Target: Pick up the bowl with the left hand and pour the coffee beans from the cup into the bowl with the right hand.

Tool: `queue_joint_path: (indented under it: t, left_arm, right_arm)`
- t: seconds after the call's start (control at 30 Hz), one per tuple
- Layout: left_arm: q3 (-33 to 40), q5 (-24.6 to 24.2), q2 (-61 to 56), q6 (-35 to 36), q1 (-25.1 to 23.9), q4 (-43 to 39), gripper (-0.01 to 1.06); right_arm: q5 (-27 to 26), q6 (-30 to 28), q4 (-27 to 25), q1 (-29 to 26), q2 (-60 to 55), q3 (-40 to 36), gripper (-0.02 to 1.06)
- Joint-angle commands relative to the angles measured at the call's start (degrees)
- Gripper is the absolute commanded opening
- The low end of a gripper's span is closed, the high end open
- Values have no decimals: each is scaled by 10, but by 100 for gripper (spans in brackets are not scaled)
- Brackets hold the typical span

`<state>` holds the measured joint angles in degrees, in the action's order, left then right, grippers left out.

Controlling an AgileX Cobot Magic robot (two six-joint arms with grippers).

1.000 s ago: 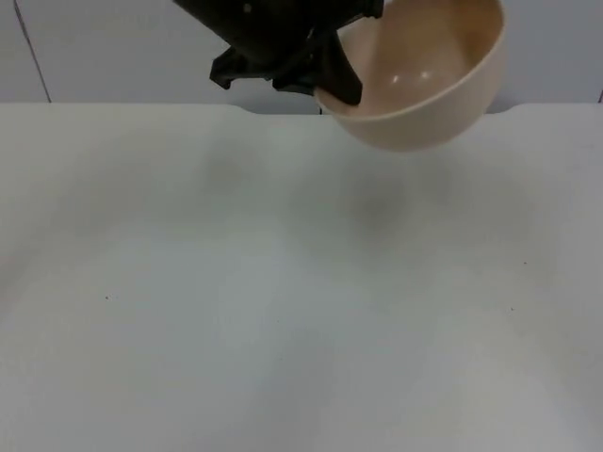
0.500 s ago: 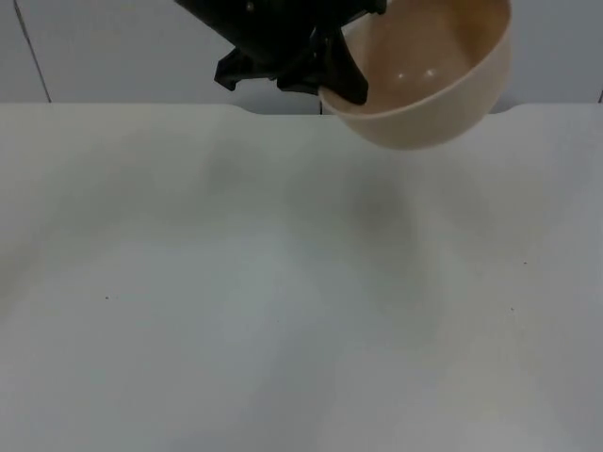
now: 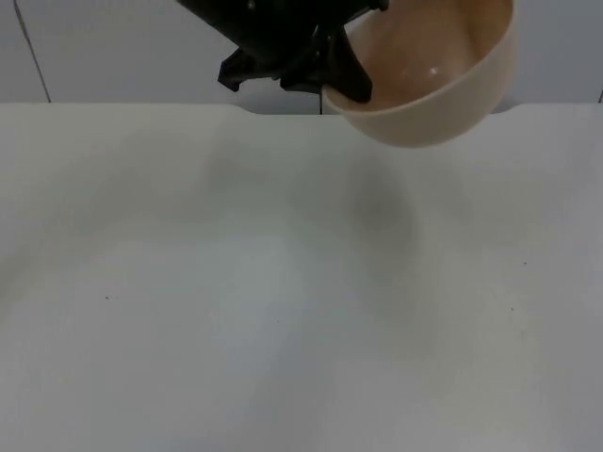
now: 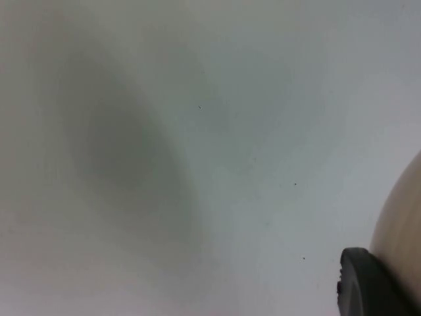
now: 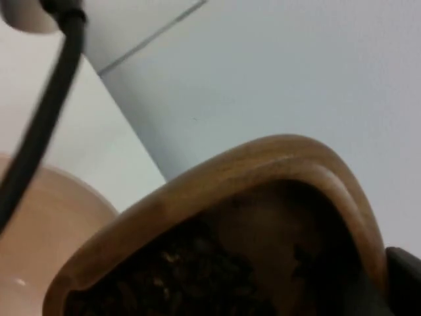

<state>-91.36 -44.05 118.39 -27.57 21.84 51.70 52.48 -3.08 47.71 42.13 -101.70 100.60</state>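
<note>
White worktop [image 3: 283, 311] runs out bare in front, a soft shadow lying on it under the raised bowl, and it ends at the grey wall [image 3: 113, 47] behind.

Up at the far edge, the left claw [image 3: 339, 80] is clamped on the near rim of the bowl [image 3: 429, 85], one black finger [image 3: 350, 83] reaching down inside it. The bowl hangs in the air well clear of the worktop, tipped so its mouth faces up and a little forward. That looks deliberate: lifted and angled, it offers an open target for a pour from the right. Its inside looks empty, just pale glaze with two glints.

From the left wrist, a black fingertip [image 4: 368, 283] presses against the beige curve of the bowl [image 4: 401, 224], with worktop [image 4: 230, 131] far below. The grip reads firm.

Now the right side. The right wrist looks straight over the cup [image 5: 263, 217], a wooden one, tilted, its lip leading, dark coffee beans [image 5: 191, 276] heaped inside. Just beyond the lip sits the pink-beige inside of the bowl [image 5: 46, 230], so the cup is held above and beside it, lined up to tip. The right claw's fingers: cannot tell how they stand, though the cup being aloft suggests it is carried.

My read: bowl pickup done, pour about to begin, no beans across yet. The risk is beans skipping off the tilted rim.
</note>
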Motion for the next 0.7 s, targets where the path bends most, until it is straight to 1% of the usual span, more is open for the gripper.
queue_joint_path:
  t: [0.0,0.1,0.2,0.27,0.37,0.43,0.47,0.53,0.6,0.67]
  left_arm:
    - [-4,-2,-1,-5,0,12,0]
    - [-4,-2,-1,-5,0,12,0]
    - [-4,-2,-1,-5,0,12,0]
    - [-4,-2,-1,-5,0,13,0]
    - [-4,-2,-1,-5,0,14,0]
    - [-4,-2,-1,-5,0,16,0]
    - [-4,-2,-1,-5,0,16,0]
    - [-4,-2,-1,-5,0,17,0]
    - [-4,-2,-1,-5,0,19,0]
    - [-4,-2,-1,-5,0,19,0]
  right_arm:
    - [3,3,39,20,7,5,0]
    - [3,7,54,33,7,5,0]
    - [26,15,99,47,1,5,0]
    - [30,24,106,51,0,5,0]
    - [34,26,113,53,-1,5,0]
    - [43,31,141,53,-3,-1,0]
    - [43,31,141,53,-3,-1,0]
    - [43,46,167,53,-3,-15,0]
    - [31,52,171,53,-3,-32,0]
    - [31,53,171,53,-4,-37,0]
